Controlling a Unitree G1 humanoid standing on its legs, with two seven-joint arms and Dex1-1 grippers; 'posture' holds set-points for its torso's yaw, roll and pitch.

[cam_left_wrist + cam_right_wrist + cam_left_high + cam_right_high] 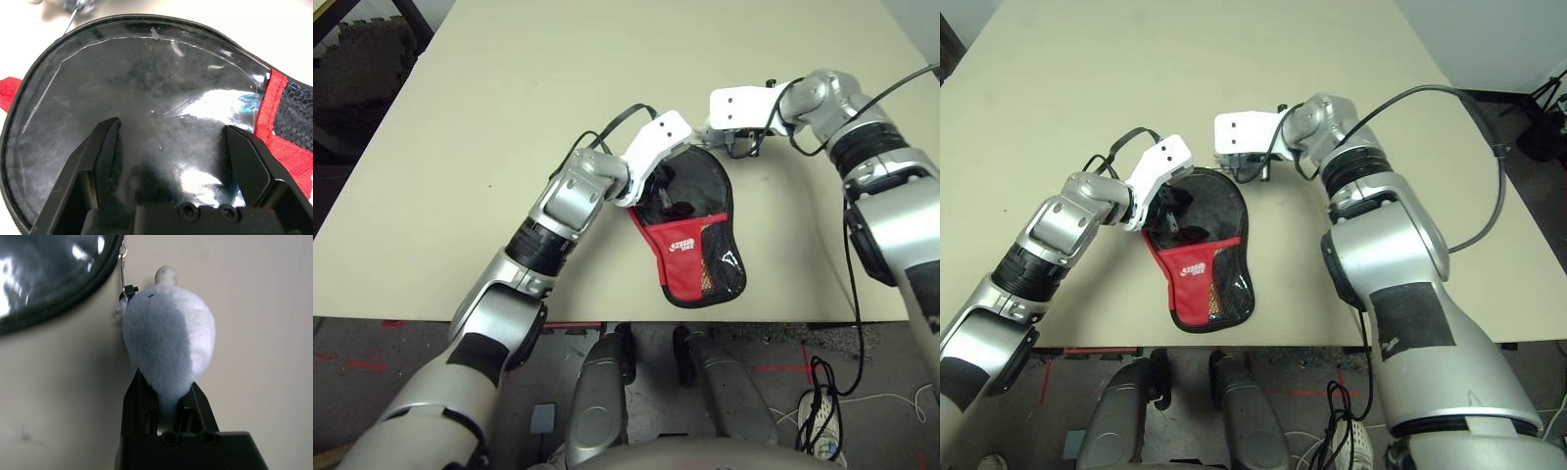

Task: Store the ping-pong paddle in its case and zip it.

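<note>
Presently, one case [693, 233] is recorded lying flat on the table [460, 147], near the front edge, its round end pointing away from the robot and its narrow red panel toward it. Black fabric, red trim, a white logo and a mesh pocket are noted. Through the clear plastic side, seen in the left wrist view, a dark rounded surface is made out; whether this is the paddle cannot be told.

Left arm: extended forward and inward from the lower left, wrist bent so that the left gripper [171, 147] is angled down over the round end of the case. Its fingers [100, 147] are spread wide over the clear plastic, nothing being grasped between them.

Right arm: reached forward and folded inward at the elbow, the white hand housing turned toward the left, just beyond the far rim of the case. The right gripper [168, 394] is clenched on a fluffy grey-white lump [168, 342], which is linked by a small metal clip and ring to the case's rim, as seen in the right wrist view. A black cable is looped along this forearm.
</note>
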